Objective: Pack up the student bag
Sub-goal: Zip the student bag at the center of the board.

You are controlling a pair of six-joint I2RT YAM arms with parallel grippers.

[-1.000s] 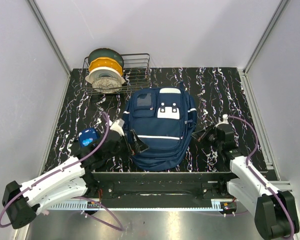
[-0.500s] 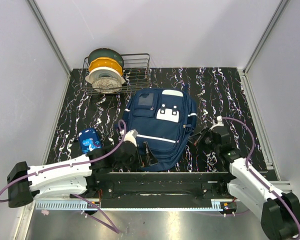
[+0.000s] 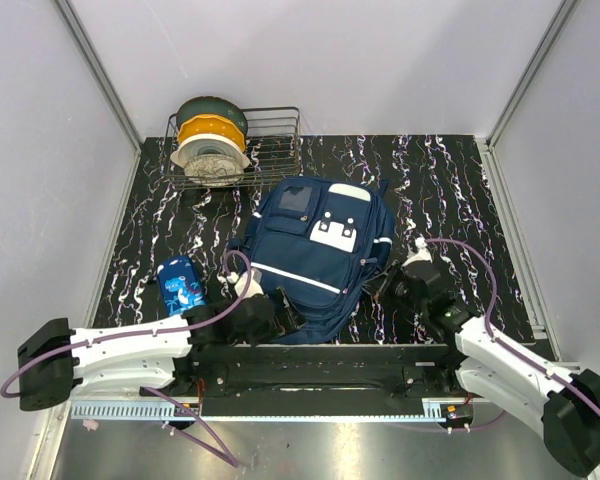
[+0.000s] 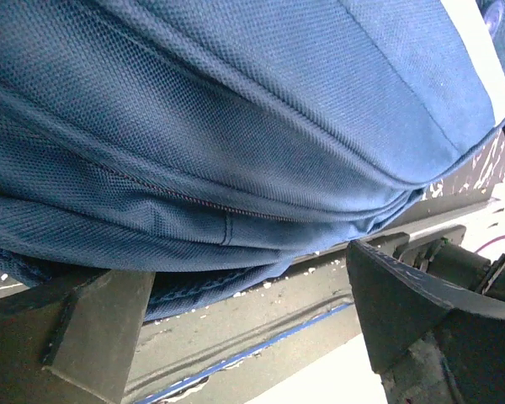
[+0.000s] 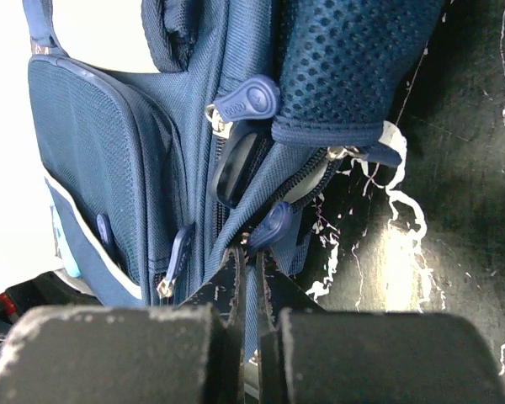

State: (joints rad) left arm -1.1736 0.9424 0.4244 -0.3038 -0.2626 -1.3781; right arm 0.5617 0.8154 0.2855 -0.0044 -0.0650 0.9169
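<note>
A small blue case [image 3: 180, 285] lies at the near left of the table [image 3: 460, 190]. Its print is too small to read. Behind it, a wire rack [image 3: 275, 140] holds plates and bowls that overlap, so only the front one shows whole.

The left gripper [image 3: 280, 318] sits at the backpack's near-left end, largely lost against the dark rail from above. In the wrist view its fingers [image 4: 76, 337] stand spread as wide as they go, gripping nothing. The blue fabric bulges just above them and fills the view, so the far end is cut off.

The backpack [image 3: 320, 260] lies mid-table, front face up, white patches showing. Its long axis runs diagonally, with the bottom at the near left by the table's front edge and the top handle pointing far right.

The right gripper [image 3: 378, 288] is at its near-right side. Its fingers [image 5: 231, 278] are closed to a sliver beside the zip pulls [image 5: 273, 225], with a thin strip of blue pinched between them. It is hard to make out which part of the backpack that is.
</note>
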